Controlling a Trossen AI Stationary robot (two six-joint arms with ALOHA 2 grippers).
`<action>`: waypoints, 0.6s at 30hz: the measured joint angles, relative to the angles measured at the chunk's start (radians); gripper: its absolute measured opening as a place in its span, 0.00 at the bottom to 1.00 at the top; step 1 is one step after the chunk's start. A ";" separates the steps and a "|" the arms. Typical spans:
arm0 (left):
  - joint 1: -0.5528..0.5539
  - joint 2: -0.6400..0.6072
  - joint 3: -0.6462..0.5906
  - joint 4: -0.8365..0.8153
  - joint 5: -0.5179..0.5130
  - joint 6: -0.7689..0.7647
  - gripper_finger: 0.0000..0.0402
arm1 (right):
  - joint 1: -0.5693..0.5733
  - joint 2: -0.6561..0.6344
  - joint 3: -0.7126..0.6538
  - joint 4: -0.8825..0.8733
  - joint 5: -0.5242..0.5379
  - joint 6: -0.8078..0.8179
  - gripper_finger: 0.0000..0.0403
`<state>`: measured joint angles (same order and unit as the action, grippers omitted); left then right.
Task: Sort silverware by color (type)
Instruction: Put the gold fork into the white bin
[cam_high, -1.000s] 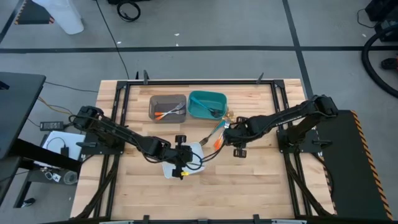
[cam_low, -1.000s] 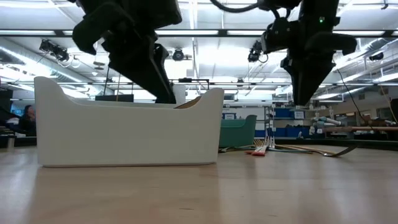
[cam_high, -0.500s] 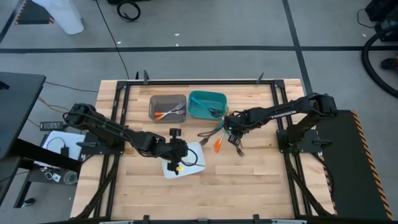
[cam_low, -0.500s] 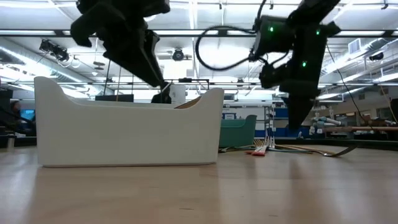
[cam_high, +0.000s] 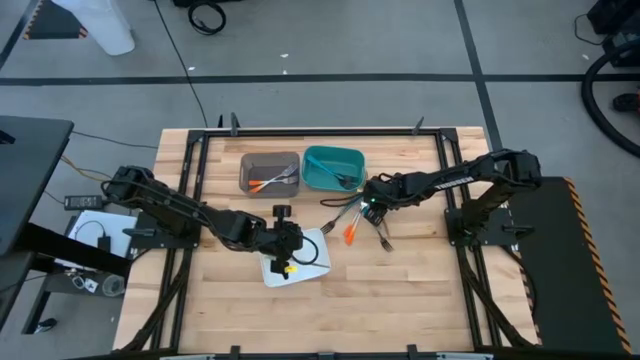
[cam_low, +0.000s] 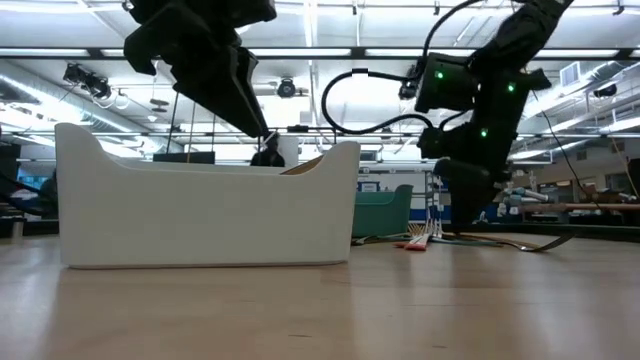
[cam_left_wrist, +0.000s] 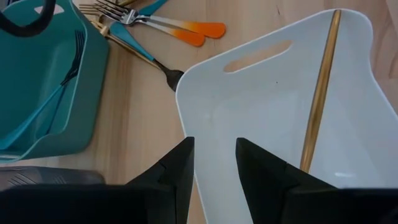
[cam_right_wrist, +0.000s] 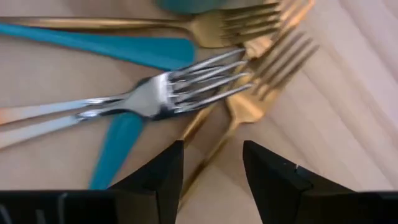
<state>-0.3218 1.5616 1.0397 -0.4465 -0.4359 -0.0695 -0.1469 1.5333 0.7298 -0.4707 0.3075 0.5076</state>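
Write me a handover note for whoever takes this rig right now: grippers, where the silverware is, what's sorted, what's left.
Left gripper: open, empty, over the white tray, which holds one gold piece.
Right gripper: open, empty, low over the loose pile on the table beside the teal bin.
Done: orange-handled pieces in the grey bin; teal-handled ones in the teal bin.
Left: the pile's gold, teal and orange-handled pieces.

A robotics lab or workshop: a slatted wooden worktable (cam_high: 400, 290) on grey concrete floor (cam_high: 330, 40), long ceiling strip lights (cam_low: 330, 100), and blue storage shelving (cam_low: 560, 210) behind.
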 joint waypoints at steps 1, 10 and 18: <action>0.000 0.000 0.000 -0.001 0.000 -0.003 0.32 | -0.002 -0.001 -0.008 0.008 0.018 0.002 0.43; 0.000 0.000 0.000 0.000 -0.001 -0.016 0.32 | -0.021 -0.002 -0.065 0.048 0.048 -0.003 0.40; 0.000 0.000 0.000 0.000 -0.001 -0.024 0.32 | -0.032 -0.004 -0.078 0.052 -0.006 -0.018 0.29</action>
<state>-0.3218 1.5616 1.0397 -0.4467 -0.4374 -0.0933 -0.1787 1.5295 0.6518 -0.4184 0.3016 0.4896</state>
